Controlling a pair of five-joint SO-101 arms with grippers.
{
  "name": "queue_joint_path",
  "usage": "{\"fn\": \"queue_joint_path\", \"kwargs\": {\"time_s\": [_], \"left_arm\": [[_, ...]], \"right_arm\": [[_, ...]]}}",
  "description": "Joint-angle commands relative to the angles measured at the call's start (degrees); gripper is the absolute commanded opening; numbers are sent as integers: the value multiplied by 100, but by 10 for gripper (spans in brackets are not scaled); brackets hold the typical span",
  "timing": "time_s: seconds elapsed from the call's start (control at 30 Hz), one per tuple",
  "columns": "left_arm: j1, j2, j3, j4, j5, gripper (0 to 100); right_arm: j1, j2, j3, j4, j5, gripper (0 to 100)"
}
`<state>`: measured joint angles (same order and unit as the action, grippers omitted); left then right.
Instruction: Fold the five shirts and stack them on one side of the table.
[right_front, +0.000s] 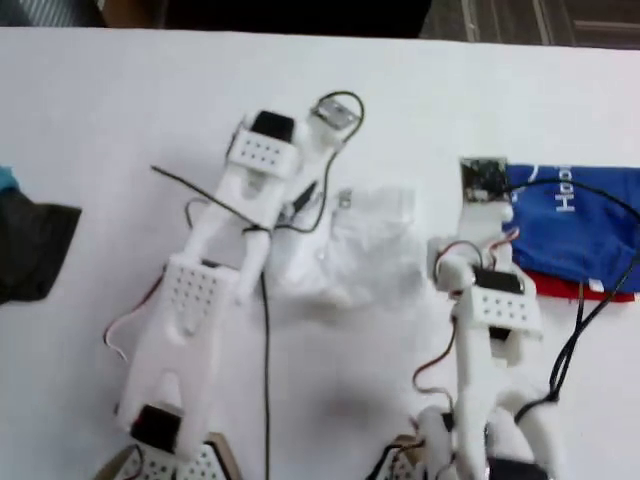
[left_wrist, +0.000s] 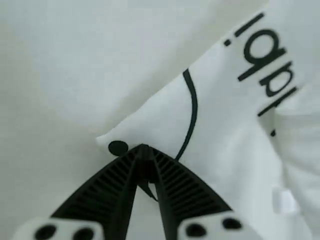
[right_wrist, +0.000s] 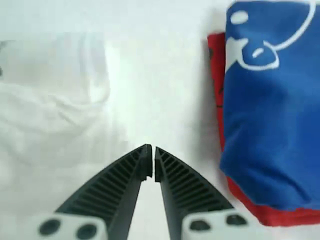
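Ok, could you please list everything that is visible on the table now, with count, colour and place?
white shirt: 1, white with black print, crumpled, middle of the table
blue shirt: 1, blue with white print, right side, lying on the red shirt
red shirt: 1, red, under the blue shirt
dark shirt: 1, black, left edge
table: 1, white
left pincer: 1, black fingers, shut at the white shirt's edge
right pincer: 1, black fingers, shut, between white and blue shirts

white table, white shirt, red shirt, dark cloth
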<state>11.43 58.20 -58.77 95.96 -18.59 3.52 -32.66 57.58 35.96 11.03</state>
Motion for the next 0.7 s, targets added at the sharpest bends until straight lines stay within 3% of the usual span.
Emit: {"fn": "queue_joint_path", "kwargs": {"time_s": [0.0, 0.27, 0.43, 0.67], "left_arm": [[-229, -202, -347, 26, 35, 26], [-862, -730, -1332, 624, 149, 26], [-1943, -730, -734, 633, 870, 26], [-2541, -791, 295, 598, 914, 26]], "right_arm": [[-435, -884, -527, 453, 308, 21], [-1244, 233, -1591, 514, 686, 21], [-1745, 1727, -3059, 1349, 721, 21], [-1974, 3600, -5108, 2651, 721, 21]]}}
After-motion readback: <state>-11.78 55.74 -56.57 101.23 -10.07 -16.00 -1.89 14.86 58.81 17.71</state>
